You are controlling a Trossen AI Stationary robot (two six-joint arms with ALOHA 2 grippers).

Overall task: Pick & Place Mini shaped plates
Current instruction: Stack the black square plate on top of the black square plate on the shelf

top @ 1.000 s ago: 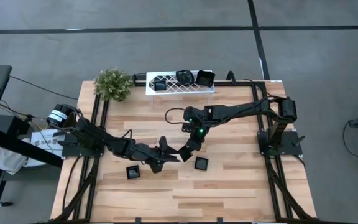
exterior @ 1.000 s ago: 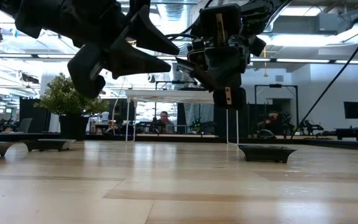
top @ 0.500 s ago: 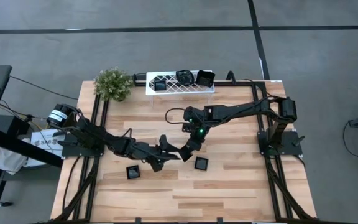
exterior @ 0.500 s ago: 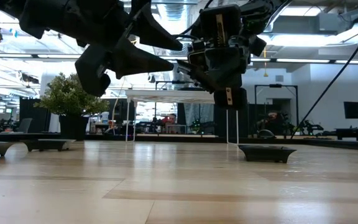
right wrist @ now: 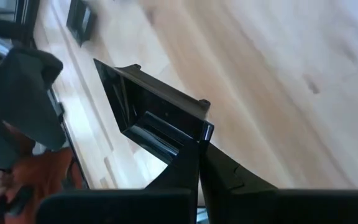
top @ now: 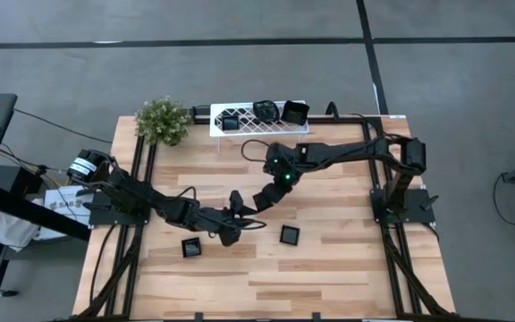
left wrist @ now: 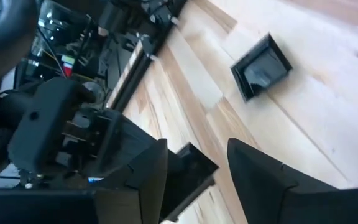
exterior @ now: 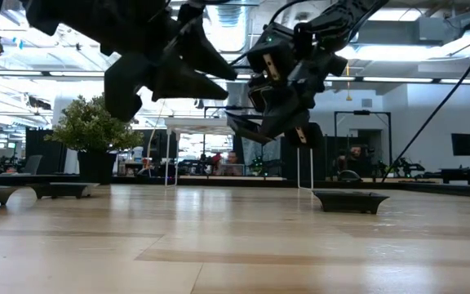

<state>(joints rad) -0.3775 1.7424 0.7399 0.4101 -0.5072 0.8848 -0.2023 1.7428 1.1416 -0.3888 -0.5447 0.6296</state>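
Right tool (top: 259,199) now farther back — pinched on plate (right wrist: 157,115); left tool (top: 240,225) apart, empty.

We see a table (top: 347,268) of pale wood planks with a smooth, faintly shiny finish. The mini shaped plates (top: 289,235) look glossy black, one (right wrist: 154,115) mirror-bright. Both arms look matt dark plastic; the rack (top: 244,128) looks white plastic lattice.

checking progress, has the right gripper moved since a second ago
Yes. In the high view the right gripper, shut on a small black plate, has shifted toward the white rack and away from the loose plate.
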